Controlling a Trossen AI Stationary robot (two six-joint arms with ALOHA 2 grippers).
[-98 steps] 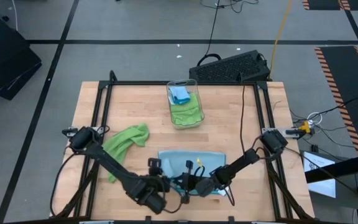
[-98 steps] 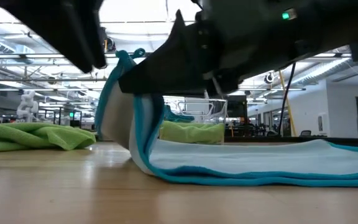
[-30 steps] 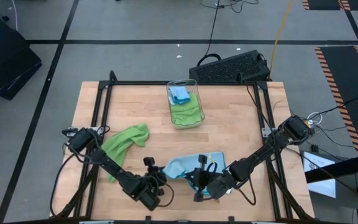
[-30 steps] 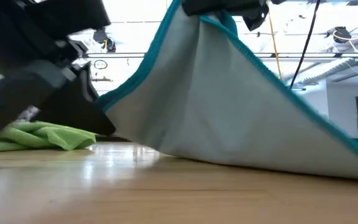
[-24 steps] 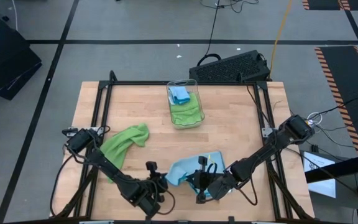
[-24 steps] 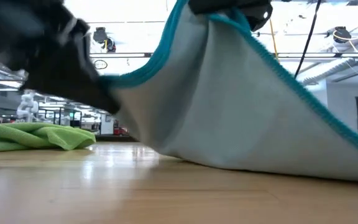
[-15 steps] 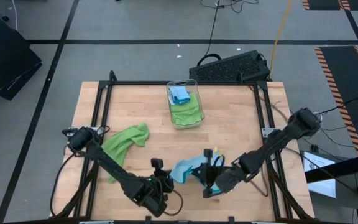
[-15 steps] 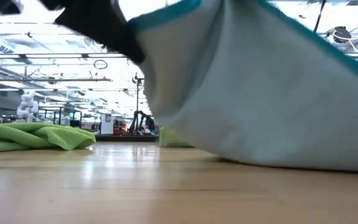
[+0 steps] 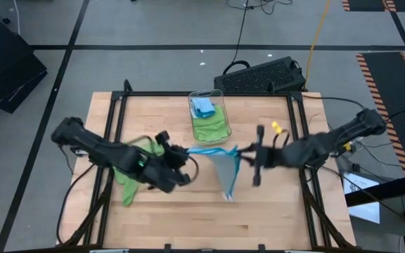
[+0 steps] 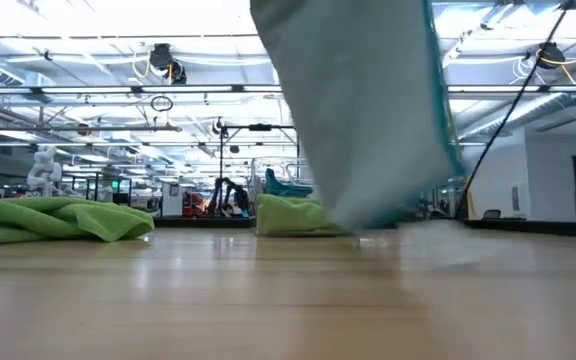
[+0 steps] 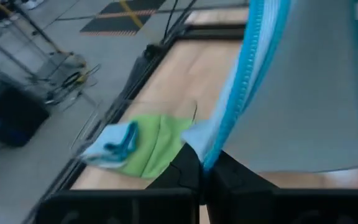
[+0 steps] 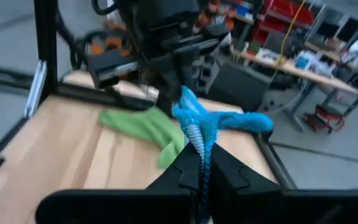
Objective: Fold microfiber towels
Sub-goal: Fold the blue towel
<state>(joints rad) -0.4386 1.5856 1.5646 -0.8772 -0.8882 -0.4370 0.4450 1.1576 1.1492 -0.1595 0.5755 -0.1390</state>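
High view shows the left claw (image 9: 185, 152) and right claw (image 9: 243, 156) each clamped on a top corner of a light blue towel (image 9: 223, 171) hanging stretched above the worktop (image 9: 273, 211), apparently mid-fold, so lowering it flat seems next.

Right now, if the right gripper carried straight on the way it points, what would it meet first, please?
Probably the left gripper. The right gripper, shut on one end of the blue towel, points across the table at it, with only the towel's stretched top edge between them. The right wrist view shows the left gripper dead ahead, though depth is uncertain.
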